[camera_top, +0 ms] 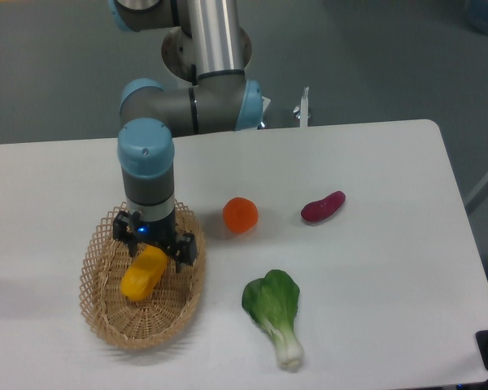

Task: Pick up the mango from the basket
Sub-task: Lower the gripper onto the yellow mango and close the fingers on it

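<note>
Silver arm tubes, light-blue joint caps, black tool (156, 246), blue LED.

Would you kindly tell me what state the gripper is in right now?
Gripper: open, fingers still above the mango in the basket, not yet holding it.

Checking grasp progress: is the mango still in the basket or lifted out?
In. The mango lies on the basket floor, the open gripper hovering above it.
</note>
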